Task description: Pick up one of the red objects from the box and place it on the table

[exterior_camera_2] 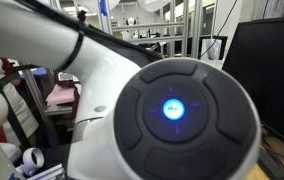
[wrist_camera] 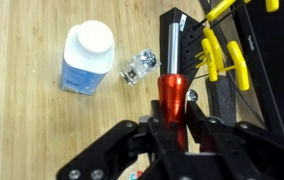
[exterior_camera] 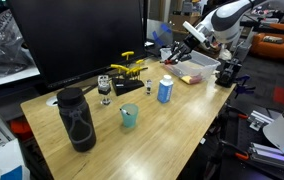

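In the wrist view my gripper [wrist_camera: 172, 118] is shut on a red object [wrist_camera: 170, 95], a small red cylinder with a silvery tip that sticks out past the fingers. It is held above the wooden table [wrist_camera: 42, 120], to the right of the blue-and-white can [wrist_camera: 87, 57]. In an exterior view my gripper [exterior_camera: 178, 47] hangs in the air just beside the clear box [exterior_camera: 200, 68] at the far corner of the table [exterior_camera: 172, 125]. The red object shows there as a small red spot at the fingertips.
A black rack with yellow pieces [exterior_camera: 130, 68] [wrist_camera: 222, 50], a wine glass [exterior_camera: 105, 90], a teal cup [exterior_camera: 129, 116], a black bottle [exterior_camera: 77, 120] and the can [exterior_camera: 165, 91] stand on the table. A dark monitor [exterior_camera: 77, 35] stands behind. An arm joint [exterior_camera_2: 172, 110] fills an exterior view.
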`<state>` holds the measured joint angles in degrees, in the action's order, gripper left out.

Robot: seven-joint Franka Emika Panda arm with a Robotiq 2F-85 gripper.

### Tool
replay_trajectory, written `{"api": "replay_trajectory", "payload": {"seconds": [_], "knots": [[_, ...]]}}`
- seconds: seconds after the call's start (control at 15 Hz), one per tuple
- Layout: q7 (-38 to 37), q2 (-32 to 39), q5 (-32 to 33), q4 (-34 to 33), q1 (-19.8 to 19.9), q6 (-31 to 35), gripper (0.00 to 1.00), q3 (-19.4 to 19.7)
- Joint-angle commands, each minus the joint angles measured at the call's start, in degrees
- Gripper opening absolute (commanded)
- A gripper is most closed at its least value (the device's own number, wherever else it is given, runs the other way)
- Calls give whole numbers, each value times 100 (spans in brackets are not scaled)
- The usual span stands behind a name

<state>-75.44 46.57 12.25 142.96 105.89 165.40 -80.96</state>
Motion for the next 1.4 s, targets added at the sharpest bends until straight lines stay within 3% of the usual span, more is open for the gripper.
{"api": "replay_trajectory", "payload": {"seconds": [0.0, 0.33, 0.8, 1.0, 1.33], "knots": [[469, -606, -1459, -52, -158, -253, 7, 20], [615, -1309, -3003, -48, -647, -663, 7, 343], [602, -2158, -4667, -26, -1915, -1001, 7, 1433], [585, -2412, -5196, -122, -2759, -1061, 7, 2321], [405, -2608, -5514, -143, -4832, -1312, 7, 4589]]}}
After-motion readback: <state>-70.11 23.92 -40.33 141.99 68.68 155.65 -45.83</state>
